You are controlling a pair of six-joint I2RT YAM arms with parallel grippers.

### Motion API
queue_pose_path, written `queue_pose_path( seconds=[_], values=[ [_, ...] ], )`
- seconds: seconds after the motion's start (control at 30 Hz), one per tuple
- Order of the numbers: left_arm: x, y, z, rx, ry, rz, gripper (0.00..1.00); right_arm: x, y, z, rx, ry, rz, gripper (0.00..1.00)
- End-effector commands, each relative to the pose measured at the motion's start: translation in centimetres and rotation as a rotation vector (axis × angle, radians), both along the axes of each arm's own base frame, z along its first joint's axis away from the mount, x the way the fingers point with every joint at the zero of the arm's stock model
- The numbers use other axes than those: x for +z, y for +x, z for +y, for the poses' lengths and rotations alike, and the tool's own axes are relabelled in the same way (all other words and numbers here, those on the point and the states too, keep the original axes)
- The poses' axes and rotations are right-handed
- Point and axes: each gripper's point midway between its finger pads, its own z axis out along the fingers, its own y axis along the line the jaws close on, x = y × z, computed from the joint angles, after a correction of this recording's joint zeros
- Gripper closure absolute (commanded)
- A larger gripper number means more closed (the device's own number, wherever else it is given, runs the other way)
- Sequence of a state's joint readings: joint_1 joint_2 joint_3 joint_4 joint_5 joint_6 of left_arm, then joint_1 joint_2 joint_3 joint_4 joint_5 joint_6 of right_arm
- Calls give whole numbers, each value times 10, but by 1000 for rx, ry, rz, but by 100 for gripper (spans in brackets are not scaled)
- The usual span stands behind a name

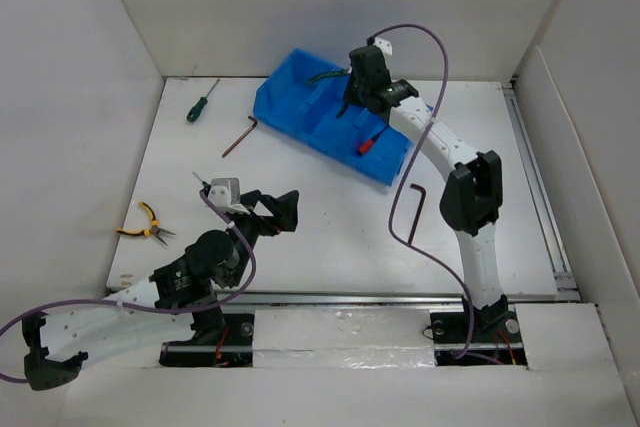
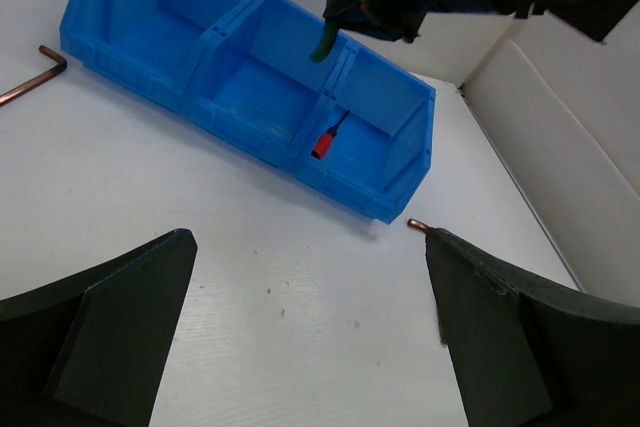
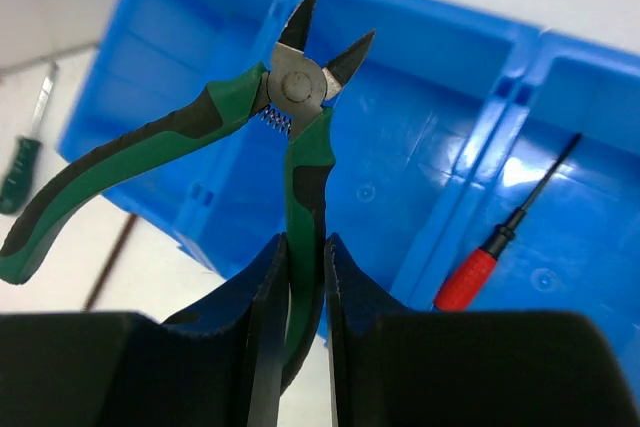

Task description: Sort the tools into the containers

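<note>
Your right gripper [image 3: 305, 247] is clamped on one handle of the green-handled pliers [image 3: 300, 87]. The other handle splays out to the side and the cutting head points away from the wrist. The pliers hang above the blue bin [image 1: 290, 97], and in the wrist view their head lies over its middle compartment. You cannot tell from these views how high they are above the bin.

The bin sits askew on the desk [image 1: 330, 237], close to the far edge and about midway between the left and right edges. One end points to the far left corner and the other toward the right edge. A red-handled screwdriver [image 1: 368, 144] lies in the end compartment nearest the right edge. The other two compartments show only blue floor.

Your left gripper [image 2: 305, 247] has its jaws wide apart and holds nothing. It is over the near left part of the desk, facing the bin.

Out on the desk:
- A green-handled screwdriver [image 1: 200, 107] lies near the far left corner.
- A hex key [image 1: 238, 137] lies just beside the bin's left end.
- A second hex key [image 1: 417, 209] lies in the right half, on the near side of the bin.
- The yellow-handled pliers [image 1: 145, 225] lie by the left edge, toward the near side.
</note>
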State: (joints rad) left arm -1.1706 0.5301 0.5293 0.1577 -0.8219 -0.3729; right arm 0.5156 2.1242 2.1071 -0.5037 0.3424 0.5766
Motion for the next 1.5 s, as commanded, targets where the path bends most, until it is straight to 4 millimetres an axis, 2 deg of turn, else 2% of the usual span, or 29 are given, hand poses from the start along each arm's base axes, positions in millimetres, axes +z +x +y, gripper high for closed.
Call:
queue_pose_path(
  seconds=[0.0, 0.07, 0.13, 0.17, 0.23, 0.3, 0.47, 0.73, 1.13, 1.47],
  values=[
    [9, 0, 4, 16, -49, -13, 1, 59, 24, 17, 80, 90, -194, 100],
    [9, 0, 3, 9, -48, -12, 1, 44, 30, 23, 99, 79, -181, 100],
    [11, -1, 2, 5, -52, -14, 1, 37, 34, 25, 105, 63, -184, 100],
    [11, -1, 1, 2, -52, -14, 1, 26, 38, 26, 112, 42, -173, 100],
    [10, 0, 1, 2, -49, -14, 1, 21, 41, 28, 122, 28, -173, 100],
    [9, 0, 1, 6, -45, -12, 1, 8, 49, 20, 111, 21, -158, 100],
    [8, 1, -1, 5, -36, -11, 1, -18, 54, 17, 120, 28, -114, 100],
    [7, 1, -2, 5, -31, -10, 1, -29, 52, 8, 87, -5, -82, 100],
    [7, 2, 0, 13, -34, -11, 1, -58, 53, 3, 80, -21, -29, 100],
    [5, 3, -1, 20, -24, -6, 1, -62, 55, -1, 75, -10, -24, 100]
  ],
)
